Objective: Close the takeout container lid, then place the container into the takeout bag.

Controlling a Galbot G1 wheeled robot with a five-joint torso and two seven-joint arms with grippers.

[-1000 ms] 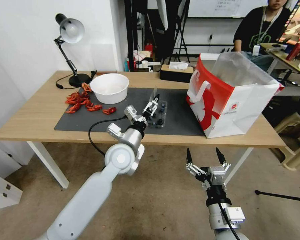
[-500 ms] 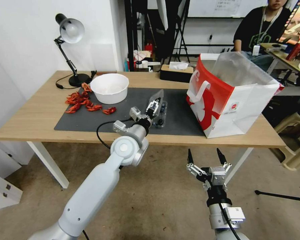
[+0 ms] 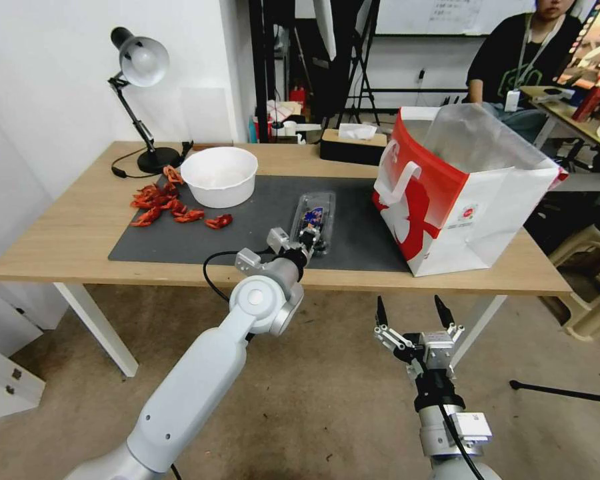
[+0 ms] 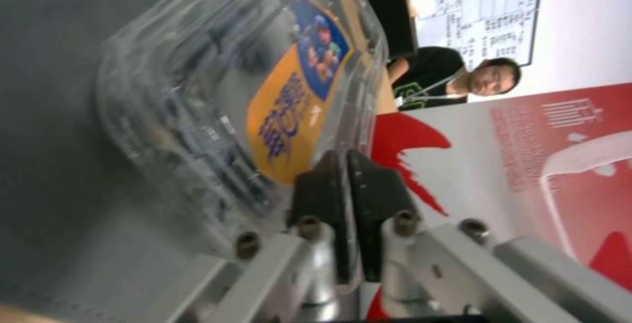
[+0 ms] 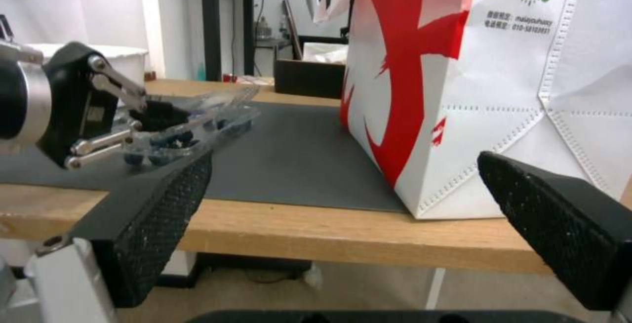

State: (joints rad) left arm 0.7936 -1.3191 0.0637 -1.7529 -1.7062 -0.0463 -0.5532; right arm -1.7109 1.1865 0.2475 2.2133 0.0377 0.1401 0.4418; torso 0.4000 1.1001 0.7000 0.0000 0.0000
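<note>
Your left claw [image 3: 308, 235] has swung the lid [image 3: 313, 212] from standing upright a second ago to lying almost flat over the takeout container [image 3: 315, 238], which sits on the dark mat at the near middle of the tabletop [image 3: 60, 233]. The claw's tips are pressed together on the lid's near edge. From the right wrist view a thin gap remains, so the lid probably isn't snapped yet. Your right claw [image 3: 411, 313] is held spread in front of the tabletop's near edge. The takeout bag [image 3: 460, 200] stands open to the right.
</note>
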